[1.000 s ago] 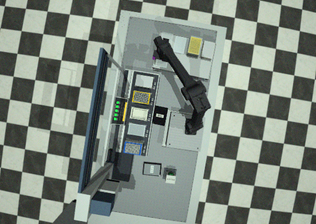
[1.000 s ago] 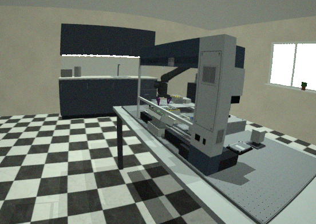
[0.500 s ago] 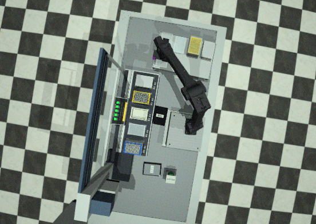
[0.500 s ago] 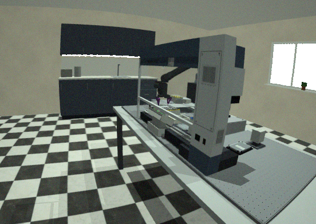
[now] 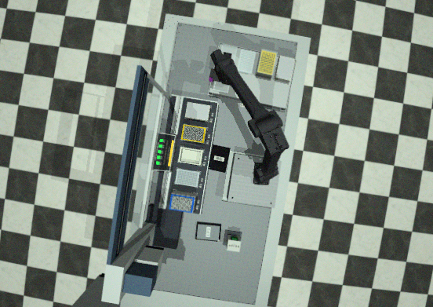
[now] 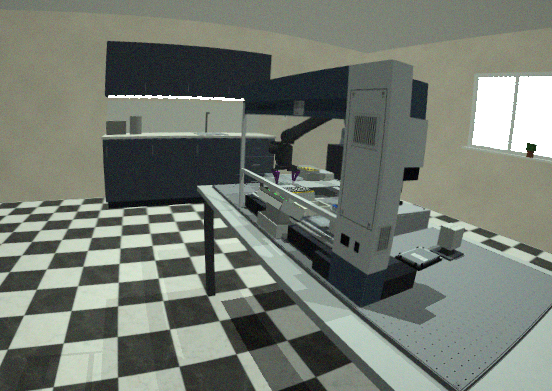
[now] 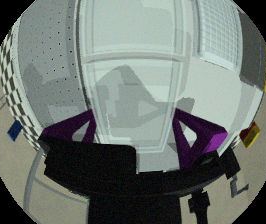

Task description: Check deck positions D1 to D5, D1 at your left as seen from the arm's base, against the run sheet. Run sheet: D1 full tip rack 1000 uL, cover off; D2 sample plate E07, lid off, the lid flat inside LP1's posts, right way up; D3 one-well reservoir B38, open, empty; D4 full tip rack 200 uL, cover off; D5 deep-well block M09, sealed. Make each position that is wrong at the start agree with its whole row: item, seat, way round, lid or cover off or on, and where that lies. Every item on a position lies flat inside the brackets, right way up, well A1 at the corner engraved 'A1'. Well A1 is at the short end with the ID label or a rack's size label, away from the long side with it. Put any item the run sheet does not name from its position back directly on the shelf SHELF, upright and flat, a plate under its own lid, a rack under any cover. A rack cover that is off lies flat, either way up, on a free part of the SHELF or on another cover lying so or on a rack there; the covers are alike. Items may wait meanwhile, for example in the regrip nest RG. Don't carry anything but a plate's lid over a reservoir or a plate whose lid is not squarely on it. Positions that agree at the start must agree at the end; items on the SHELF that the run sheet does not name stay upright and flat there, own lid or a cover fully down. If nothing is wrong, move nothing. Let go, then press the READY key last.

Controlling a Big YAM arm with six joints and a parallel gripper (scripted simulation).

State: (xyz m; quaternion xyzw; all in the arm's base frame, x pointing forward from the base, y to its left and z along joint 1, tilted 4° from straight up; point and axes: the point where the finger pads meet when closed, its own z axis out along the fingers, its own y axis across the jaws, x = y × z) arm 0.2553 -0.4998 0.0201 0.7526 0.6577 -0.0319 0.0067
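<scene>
My gripper (image 5: 216, 81) hangs over a clear lid (image 5: 220, 87) that lies flat on the shelf at the back. In the wrist view the purple fingers stand wide open on either side of the lid (image 7: 133, 99) and do not clamp it. On the deck strip lie a blue-rimmed tip rack (image 5: 182, 202), an open plate (image 5: 187, 177), a cream reservoir (image 5: 191, 155), a yellow-rimmed tip rack (image 5: 194, 133) and a pale covered block (image 5: 197, 111). In the side view the gripper (image 6: 285, 176) is low over the table behind the machine.
The shelf at the back holds a white item (image 5: 247, 60), a yellow rack (image 5: 267, 62) and a pale item (image 5: 285, 68). A black nest (image 5: 219, 158) sits beside the deck. A key box (image 5: 233, 240) and a flat holder (image 5: 208, 231) stand near the front. The tall gantry (image 6: 380, 177) flanks the deck.
</scene>
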